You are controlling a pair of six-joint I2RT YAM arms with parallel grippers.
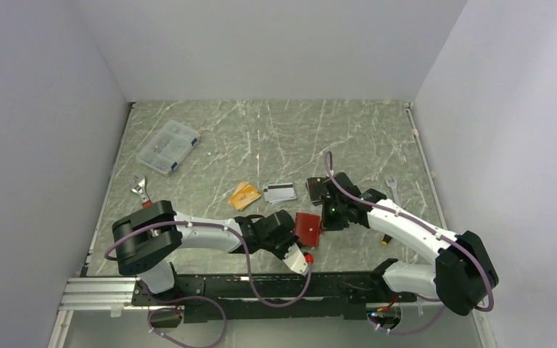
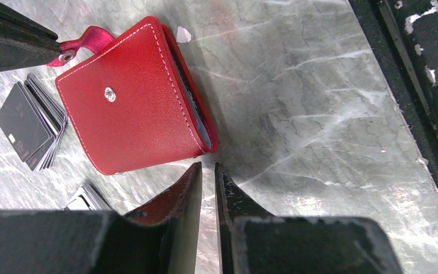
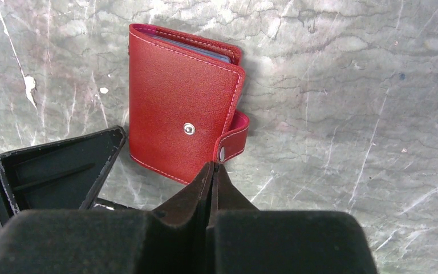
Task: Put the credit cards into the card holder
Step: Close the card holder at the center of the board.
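**Top external view: both claws are crowding the folded card holder near the bench's front edge**

The card holder (image 1: 307, 228) is lying folded on the bench (image 1: 275, 138), close to the middle of its near edge, its snap tab hanging loose and unfastened in the wrist views. It is probably resting there so both arms can reach it at once.

The left gripper (image 2: 208, 188) is sitting just beside the holder's spine edge, its jaws standing a narrow slit apart and gripping nothing. The right gripper (image 3: 212, 174) is pressing in at the tab side with its jaws fully together, and nothing is showing between them; judging by the position, it is lining up to catch the tab or lift the cover.

The credit cards (image 1: 244, 196) are waiting further back toward the bench's middle, a gold-orange stack beside a silver-white one (image 1: 280, 192), with dark cards (image 2: 28, 123) fanned near the holder. None looks newly loaded.

Further out, a clear parts box (image 1: 167, 146) is lying toward the far left corner, and a wrench (image 1: 140, 190) is lying by the left edge.
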